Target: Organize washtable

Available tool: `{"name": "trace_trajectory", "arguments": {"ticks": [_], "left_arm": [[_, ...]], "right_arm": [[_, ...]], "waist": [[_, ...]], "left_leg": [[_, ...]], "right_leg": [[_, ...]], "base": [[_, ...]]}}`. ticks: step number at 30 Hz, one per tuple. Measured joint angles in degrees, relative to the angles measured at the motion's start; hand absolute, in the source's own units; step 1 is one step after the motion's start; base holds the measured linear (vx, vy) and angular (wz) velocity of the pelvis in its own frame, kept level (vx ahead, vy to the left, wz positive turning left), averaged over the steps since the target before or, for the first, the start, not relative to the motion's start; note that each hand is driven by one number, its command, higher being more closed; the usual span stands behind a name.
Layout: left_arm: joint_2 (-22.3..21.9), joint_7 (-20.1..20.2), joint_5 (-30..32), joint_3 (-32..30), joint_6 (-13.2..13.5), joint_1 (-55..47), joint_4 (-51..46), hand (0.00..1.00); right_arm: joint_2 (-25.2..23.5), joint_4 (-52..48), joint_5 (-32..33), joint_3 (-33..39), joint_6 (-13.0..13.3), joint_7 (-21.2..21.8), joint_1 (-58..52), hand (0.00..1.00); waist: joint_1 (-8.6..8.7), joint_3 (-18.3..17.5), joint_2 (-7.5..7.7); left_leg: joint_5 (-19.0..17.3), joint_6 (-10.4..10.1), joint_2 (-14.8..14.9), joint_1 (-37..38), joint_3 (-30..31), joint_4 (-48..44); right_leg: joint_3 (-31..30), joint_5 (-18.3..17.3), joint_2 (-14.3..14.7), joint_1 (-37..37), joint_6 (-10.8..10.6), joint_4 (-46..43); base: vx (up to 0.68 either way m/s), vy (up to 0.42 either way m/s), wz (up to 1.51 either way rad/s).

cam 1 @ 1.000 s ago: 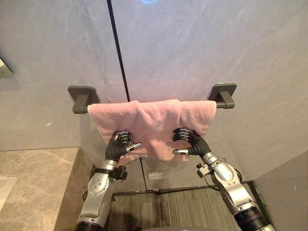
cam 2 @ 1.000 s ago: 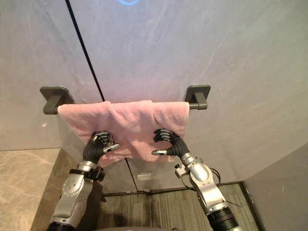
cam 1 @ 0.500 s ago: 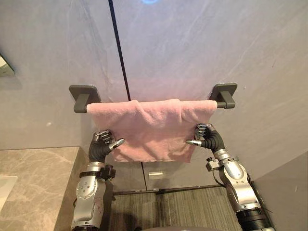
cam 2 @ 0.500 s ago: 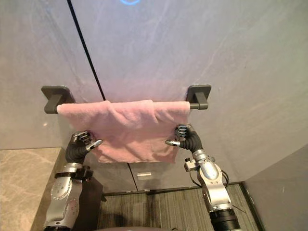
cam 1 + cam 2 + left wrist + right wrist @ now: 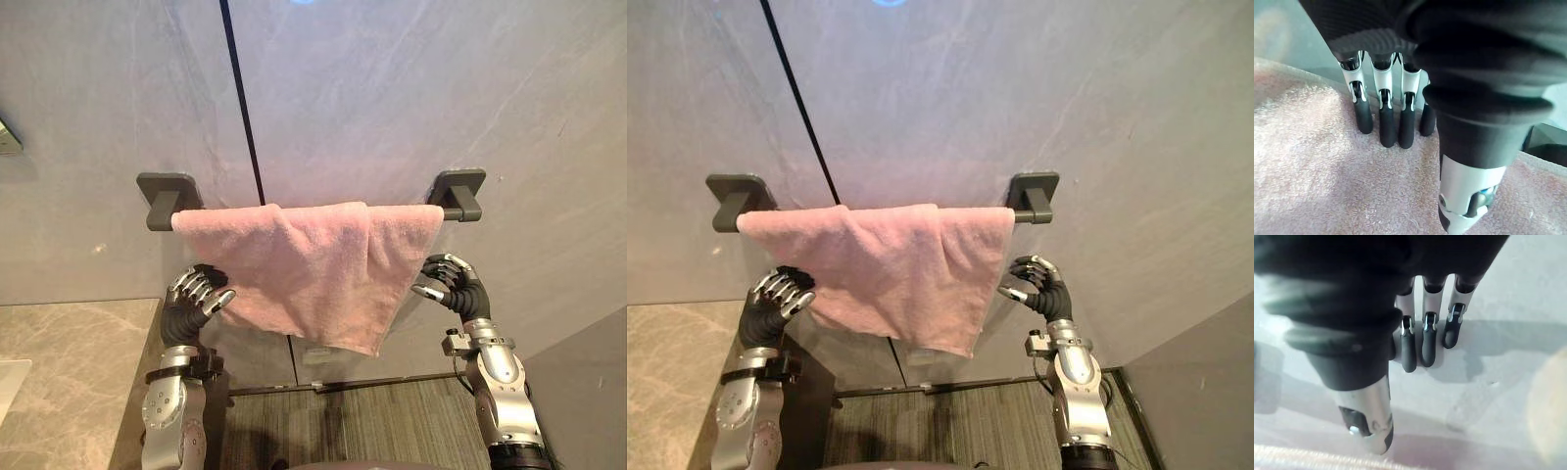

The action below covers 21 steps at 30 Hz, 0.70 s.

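Note:
A pink towel (image 5: pixel 313 269) hangs over a dark towel bar (image 5: pixel 451 209) on the grey wall, its lower edge sagging to a point right of the middle. My left hand (image 5: pixel 191 299) is at the towel's lower left edge, open. In the left wrist view its fingers (image 5: pixel 1386 112) reach straight to the towel (image 5: pixel 1317 186) with the tips at the cloth and the thumb apart. My right hand (image 5: pixel 453 284) hovers just right of the towel, clear of it, open, with relaxed fingers (image 5: pixel 1422 340) facing the bare wall.
The bar's two dark brackets (image 5: pixel 168 196) (image 5: pixel 1034 191) stick out from the wall. A black vertical seam (image 5: pixel 243 108) runs down the wall. A stone counter (image 5: pixel 69 372) lies at lower left, with a white basin edge (image 5: pixel 8 377). Striped floor (image 5: pixel 372 421) lies below.
Both hands have let go of the towel's lower part and moved outward, left to the left and right to the right. The towel hangs lower.

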<state>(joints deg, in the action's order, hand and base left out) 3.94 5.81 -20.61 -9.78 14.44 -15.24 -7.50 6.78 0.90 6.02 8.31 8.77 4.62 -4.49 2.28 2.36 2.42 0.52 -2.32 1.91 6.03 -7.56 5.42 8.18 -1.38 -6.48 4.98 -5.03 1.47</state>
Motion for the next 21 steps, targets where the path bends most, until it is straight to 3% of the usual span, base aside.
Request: {"name": "trace_trajectory", "arguments": {"ticks": [13,21], "left_arm": [[-3.42,0.57,-1.52,-2.03,-0.17,-5.98,-0.46,0.0],[-3.08,0.35,-1.27,-1.7,-1.47,-6.48,12.69,0.0]], "right_arm": [[-2.63,0.92,-6.62,3.76,-0.2,-1.0,-6.64,0.0],[-3.11,13.35,-9.18,3.0,-0.66,-2.25,-6.95,0.0]], "waist": [[0.1,0.26,0.26],[-0.06,0.33,0.17]], "left_leg": [[-0.06,0.02,-0.09,-0.16,0.46,0.01],[-0.03,0.03,-0.3,-0.53,1.23,0.0]], "right_leg": [[0.84,-0.19,-0.2,0.09,-0.05,-0.18],[1.49,-0.49,-0.34,0.13,-0.17,-0.23]], "base": [[0.0,0.0,0.02],[0.0,-0.004,0.04]]}}
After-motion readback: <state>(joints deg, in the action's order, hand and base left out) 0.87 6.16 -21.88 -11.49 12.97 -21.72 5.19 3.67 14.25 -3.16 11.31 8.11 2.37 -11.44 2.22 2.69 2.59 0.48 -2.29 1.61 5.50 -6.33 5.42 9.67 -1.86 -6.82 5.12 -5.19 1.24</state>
